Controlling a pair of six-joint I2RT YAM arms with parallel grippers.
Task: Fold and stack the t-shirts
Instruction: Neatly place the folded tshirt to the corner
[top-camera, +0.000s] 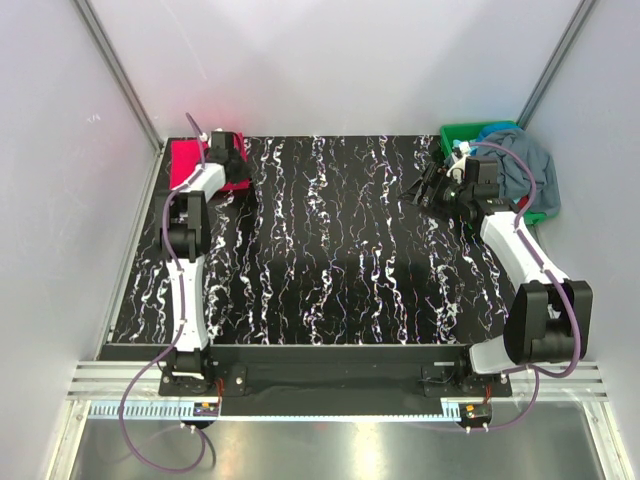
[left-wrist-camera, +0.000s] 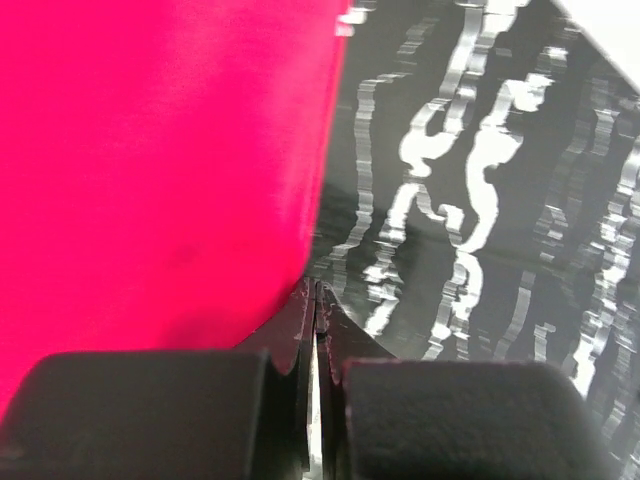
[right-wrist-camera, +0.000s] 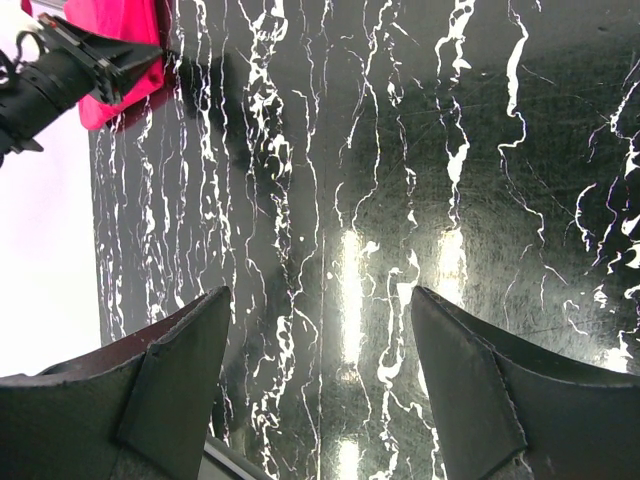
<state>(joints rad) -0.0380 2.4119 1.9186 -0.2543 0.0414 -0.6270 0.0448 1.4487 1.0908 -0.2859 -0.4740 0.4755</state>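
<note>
The magenta t-shirt (top-camera: 185, 162) lies folded at the table's far left corner; it fills the left of the left wrist view (left-wrist-camera: 160, 160) and shows in the right wrist view (right-wrist-camera: 128, 18). My left gripper (top-camera: 238, 180) is shut, its tips (left-wrist-camera: 316, 288) at the shirt's edge with no cloth seen between them; it also shows in the right wrist view (right-wrist-camera: 160, 62). The slate grey-blue t-shirt (top-camera: 525, 165) is heaped in the green bin (top-camera: 458, 132), with a lighter teal-blue bit (top-camera: 497, 133) beside it. My right gripper (top-camera: 432, 188) is open and empty over bare table (right-wrist-camera: 318, 300), just left of the bin.
The black marbled table (top-camera: 330, 250) runs between the two arms. White walls stand close on the left, back and right. The green bin sits at the far right corner.
</note>
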